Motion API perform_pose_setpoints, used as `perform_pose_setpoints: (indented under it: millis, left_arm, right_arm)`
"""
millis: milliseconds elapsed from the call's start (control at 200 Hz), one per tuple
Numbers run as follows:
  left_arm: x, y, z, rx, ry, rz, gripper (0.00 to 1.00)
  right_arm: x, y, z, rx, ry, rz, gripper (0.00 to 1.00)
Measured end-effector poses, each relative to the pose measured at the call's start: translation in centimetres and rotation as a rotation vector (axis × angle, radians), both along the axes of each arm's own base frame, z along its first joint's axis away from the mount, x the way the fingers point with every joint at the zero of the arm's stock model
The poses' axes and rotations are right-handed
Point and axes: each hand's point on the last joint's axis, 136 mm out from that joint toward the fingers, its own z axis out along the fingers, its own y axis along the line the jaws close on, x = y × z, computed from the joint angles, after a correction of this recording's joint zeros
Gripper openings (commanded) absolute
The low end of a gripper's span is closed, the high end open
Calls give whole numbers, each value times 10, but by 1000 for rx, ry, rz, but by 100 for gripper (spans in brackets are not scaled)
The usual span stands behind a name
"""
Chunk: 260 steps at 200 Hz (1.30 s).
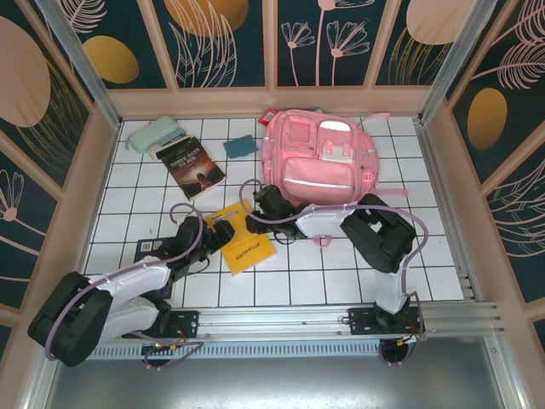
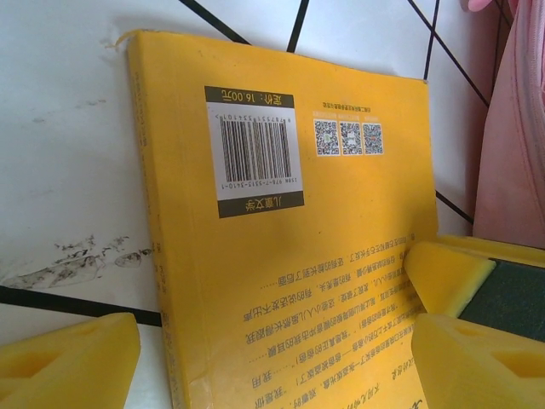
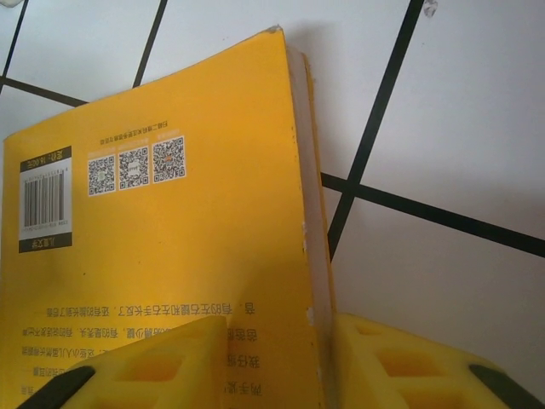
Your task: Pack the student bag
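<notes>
The student bag [image 1: 319, 158], a big pink backpack, lies at the back of the table, and its pink fabric [image 2: 519, 145] shows at the right edge of the left wrist view. A yellow book [image 1: 247, 247] lies back cover up in front of it, barcode showing [image 2: 255, 145]. My left gripper [image 2: 272, 366] is open over the book's left edge, one finger on the table beside the spine and the other above the cover. My right gripper [image 3: 277, 341] is closing at the opposite side, one finger over the cover [image 3: 153, 366] and the other against the page edge.
A dark paperback [image 1: 192, 168], a mint pencil case [image 1: 153, 134] and a small teal item [image 1: 241, 146] lie at the back left. A dark blue flat object [image 1: 146, 249] sits under my left arm. Patterned walls enclose the white gridded table [image 1: 383, 273].
</notes>
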Motion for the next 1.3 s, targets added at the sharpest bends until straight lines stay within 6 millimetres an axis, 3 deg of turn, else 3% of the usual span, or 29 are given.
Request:
perform_pose_setpoints:
  millis: [210, 415, 571, 726, 1016, 1301]
  left_arm:
    - [7, -5, -5, 32, 13, 2, 77]
    - [8, -7, 3, -23, -65, -2, 75]
    - [-4, -9, 17, -95, -124, -37, 77]
    - [-1, -12, 38, -141, -203, -41, 77]
    - [-3, -19, 8, -123, -124, -71, 68]
    - [-1, -29, 28, -206, -205, -112, 67]
  right_arm:
    - [1, 0, 1, 9, -1, -18, 23]
    - [5, -5, 1, 14, -8, -42, 23]
    - [6, -5, 1, 19, -12, -44, 23]
    - [6, -6, 1, 20, -13, -47, 23]
    - [13, -12, 2, 16, -20, -70, 23]
    - [19, -21, 1, 5, -33, -100, 23]
